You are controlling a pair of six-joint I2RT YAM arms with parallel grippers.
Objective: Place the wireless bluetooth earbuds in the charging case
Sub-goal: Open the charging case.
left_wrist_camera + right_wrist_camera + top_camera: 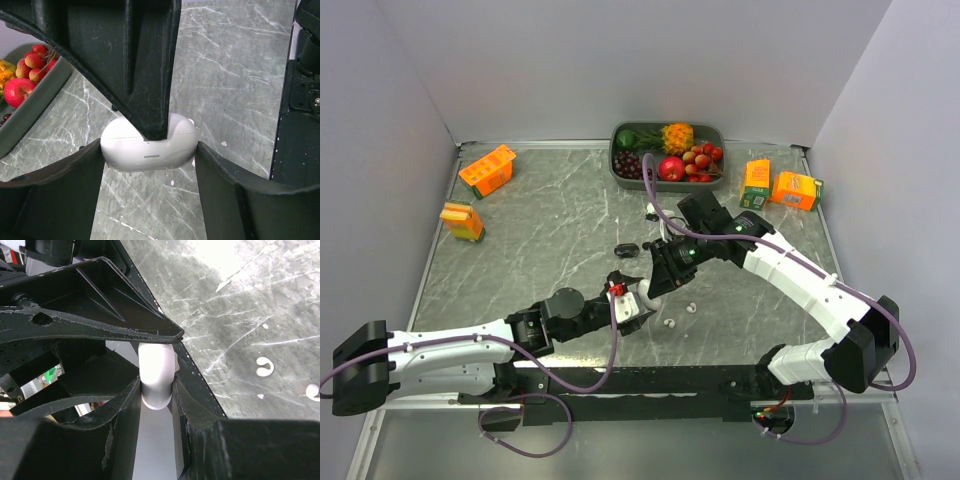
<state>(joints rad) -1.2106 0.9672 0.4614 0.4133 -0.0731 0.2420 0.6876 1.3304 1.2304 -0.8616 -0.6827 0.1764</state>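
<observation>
Your left claw (150, 150) is clamped on the white case (125, 150), one finger (75, 185) on each end, and the case sits level between them. A thin seam runs along the case's upper part; you can't tell whether the lid is cracked open.

Your right claw (156, 381) is closed narrow on the same case, pinching it across its thin side. Seen from the left wrist, one right finger (145, 75) comes down onto the top of the case. From above, both claws meet mid-table, slightly toward the near edge, with the case between them.

The two white buds (264, 367) (312, 390) lie loose on the table (540, 260), just right of the claws, close together but not touching each other or the case. Neither is in the case.

Two black bits (625, 248) (650, 243) lie a little beyond the claws, too small to identify. A fruit tray (617, 165) sits at the far edge. Two orange boxes (487, 170) (462, 221) stand far left, two more (756, 184) (796, 190) far right.
</observation>
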